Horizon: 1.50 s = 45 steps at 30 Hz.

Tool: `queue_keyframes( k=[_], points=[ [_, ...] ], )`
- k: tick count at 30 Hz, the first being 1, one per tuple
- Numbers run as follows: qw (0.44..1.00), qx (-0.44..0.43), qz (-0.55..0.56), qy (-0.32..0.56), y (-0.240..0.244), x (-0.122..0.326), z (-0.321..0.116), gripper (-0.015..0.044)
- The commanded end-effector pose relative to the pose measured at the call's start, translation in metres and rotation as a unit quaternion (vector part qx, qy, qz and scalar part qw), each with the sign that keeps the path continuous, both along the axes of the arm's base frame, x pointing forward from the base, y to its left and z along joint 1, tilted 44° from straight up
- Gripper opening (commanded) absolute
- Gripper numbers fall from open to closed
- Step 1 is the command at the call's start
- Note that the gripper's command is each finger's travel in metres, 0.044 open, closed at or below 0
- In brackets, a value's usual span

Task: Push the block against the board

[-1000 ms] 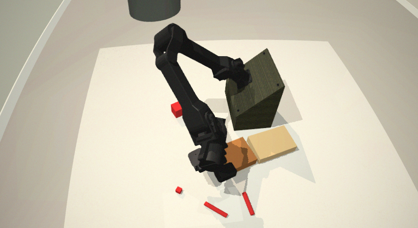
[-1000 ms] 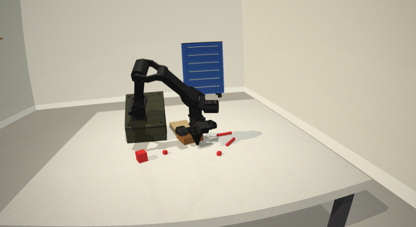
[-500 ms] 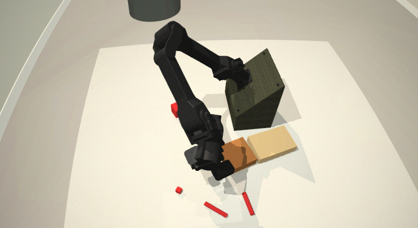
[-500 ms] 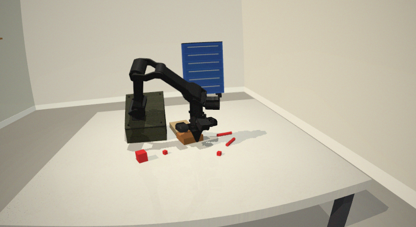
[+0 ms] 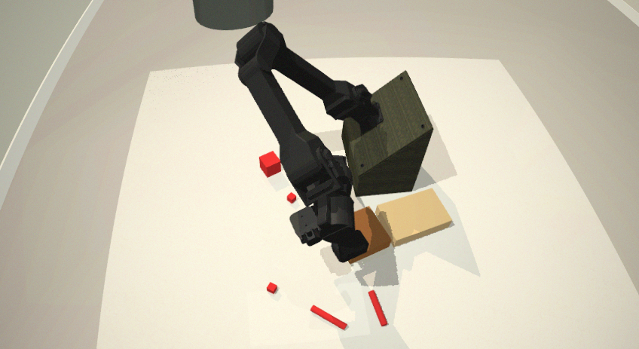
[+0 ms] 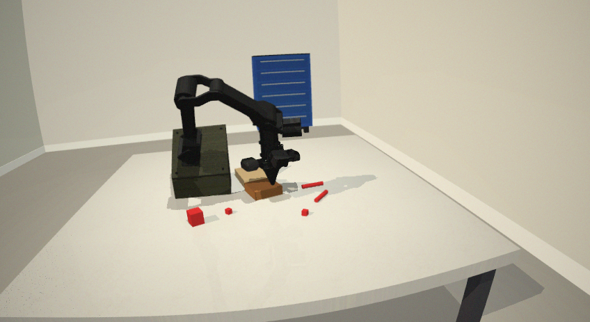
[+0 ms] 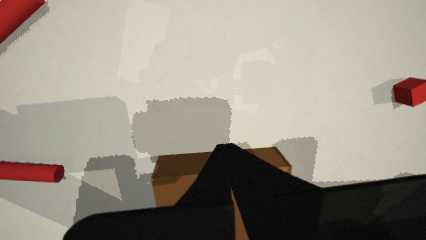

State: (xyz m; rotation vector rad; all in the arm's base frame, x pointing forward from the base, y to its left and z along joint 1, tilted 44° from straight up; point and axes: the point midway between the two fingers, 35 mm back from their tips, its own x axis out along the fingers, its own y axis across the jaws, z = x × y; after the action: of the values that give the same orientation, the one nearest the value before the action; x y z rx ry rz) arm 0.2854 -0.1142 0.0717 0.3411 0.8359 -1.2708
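The brown square block (image 5: 374, 234) (image 6: 264, 188) (image 7: 167, 192) lies flat beside the light tan board (image 5: 414, 215) (image 6: 249, 174). In the top view its right side faces the board's left end, very close, with a thin dark wedge between them toward the back. Their front corners are near each other and look roughly even; whether the sides touch fully is unclear. My gripper (image 6: 272, 183) (image 7: 224, 151) is shut and empty, pointing down, with its tip over the block's top in the exterior view. Contact cannot be told. The arm hides the block's left part in the top view.
The dark wooden arm base (image 5: 394, 126) (image 6: 200, 186) stands close behind the block and board. A larger red cube (image 5: 270, 163) (image 6: 195, 216) and small red cubes (image 5: 291, 197) (image 5: 271, 287) lie to the left. Two red sticks (image 5: 328, 316) (image 5: 377, 307) lie in front.
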Motion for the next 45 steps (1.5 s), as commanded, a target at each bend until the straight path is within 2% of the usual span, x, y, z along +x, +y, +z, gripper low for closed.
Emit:
queue_keyframes(
  k=[1, 8, 45],
  points=[
    [1.000, 0.000, -0.008, 0.000, -0.020, -0.001, -0.024, 0.0000],
    [1.000, -0.001, -0.011, -0.004, -0.034, -0.001, -0.038, 0.0000],
    [1.000, 0.002, -0.011, -0.003, 0.000, -0.015, -0.073, 0.0000]
  ],
)
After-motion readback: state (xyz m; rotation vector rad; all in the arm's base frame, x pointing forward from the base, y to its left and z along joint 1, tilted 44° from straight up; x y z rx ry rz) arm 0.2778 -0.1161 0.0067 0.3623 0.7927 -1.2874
